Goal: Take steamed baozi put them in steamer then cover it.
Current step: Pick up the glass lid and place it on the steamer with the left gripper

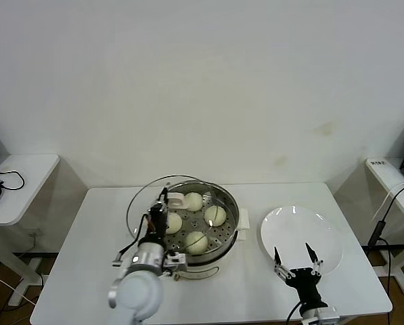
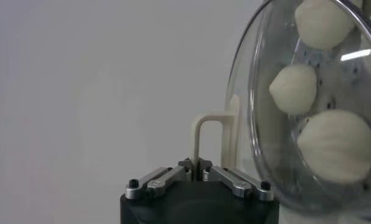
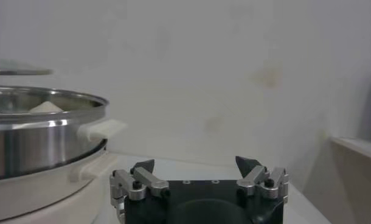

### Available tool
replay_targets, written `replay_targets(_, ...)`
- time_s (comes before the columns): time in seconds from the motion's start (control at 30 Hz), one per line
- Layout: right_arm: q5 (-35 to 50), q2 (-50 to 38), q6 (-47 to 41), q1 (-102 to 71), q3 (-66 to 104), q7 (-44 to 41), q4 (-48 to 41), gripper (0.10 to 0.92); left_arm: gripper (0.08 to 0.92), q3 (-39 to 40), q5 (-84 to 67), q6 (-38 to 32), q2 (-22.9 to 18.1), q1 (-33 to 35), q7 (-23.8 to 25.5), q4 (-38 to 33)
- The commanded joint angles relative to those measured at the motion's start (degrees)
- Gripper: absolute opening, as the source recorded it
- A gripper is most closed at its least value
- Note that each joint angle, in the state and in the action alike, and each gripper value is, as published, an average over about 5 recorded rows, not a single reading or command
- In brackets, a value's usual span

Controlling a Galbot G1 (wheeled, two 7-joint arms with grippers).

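The steamer point(image 1: 230, 230), a shiny steel basket on a cream-white base, stands mid-table with several baozi point(image 1: 216, 215) in it. My left gripper point(image 1: 160, 207) is shut on the cream-white handle point(image 2: 201, 137) of the glass cover point(image 1: 142, 196). The cover is tilted and sits partly over the steamer's left side. In the left wrist view the fingers point(image 2: 195, 163) pinch the handle bar, and baozi point(image 2: 293, 89) show through the cover point(image 2: 264, 146). My right gripper point(image 1: 296, 259) is open and empty, well above the table, right of the steamer point(image 3: 39, 140); it point(image 3: 196, 164) holds nothing.
A flat white plate point(image 1: 303, 227) lies right of the steamer, with nothing on it, under and behind the right gripper. Small side tables stand at far left point(image 1: 19, 183) and far right point(image 1: 391, 179), with cables. The white table's front edge is close to both arms.
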Motion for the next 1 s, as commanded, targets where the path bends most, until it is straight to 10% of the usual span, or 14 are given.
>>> replay_targets(0.03, -1.3, 0.3, 0.1, 0.1, -1.1, 0.2, -0.4, 0.823, 0.132, 3.7, 11.3, 1.1, -8.8, -3.2, 2.6, 4.1)
replay_targets(1.0, -1.2, -0.1, 0.4, 0.1, -1.8, 0.0, -0.8, 0.823, 0.132, 3.5, 15.1, -0.3, -12.1, -1.2, 0.8, 7.8)
